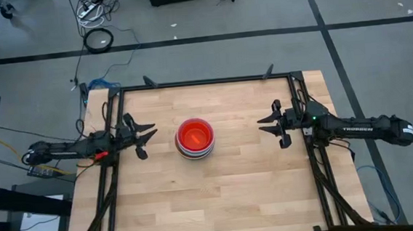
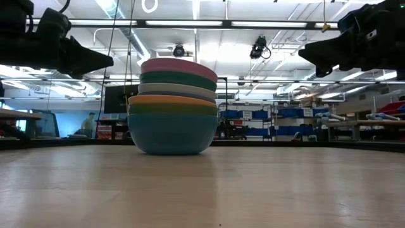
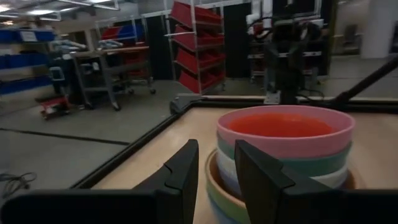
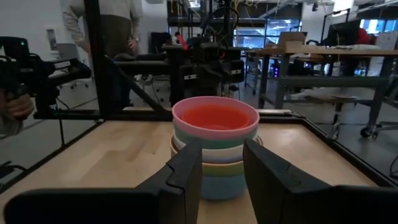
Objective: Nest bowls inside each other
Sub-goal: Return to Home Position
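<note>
Stack of round plastic bowls (image 1: 195, 138), pink rim on top with orange-red showing inside and blue at the base, sat nested at frame centre on the wooden table (image 1: 234, 201). Left gripper (image 1: 152, 133) was centre-left and right gripper (image 1: 262, 125) centre-right, both with fingers spread, holding nothing, well apart from the stack. Homing looked best done by pulling each arm straight back outward, no sweep across the middle, so nothing nudged the stack.

Grey floor (image 1: 373, 2), red shelving (image 3: 202, 43), ceiling lights (image 2: 190, 24)
</note>
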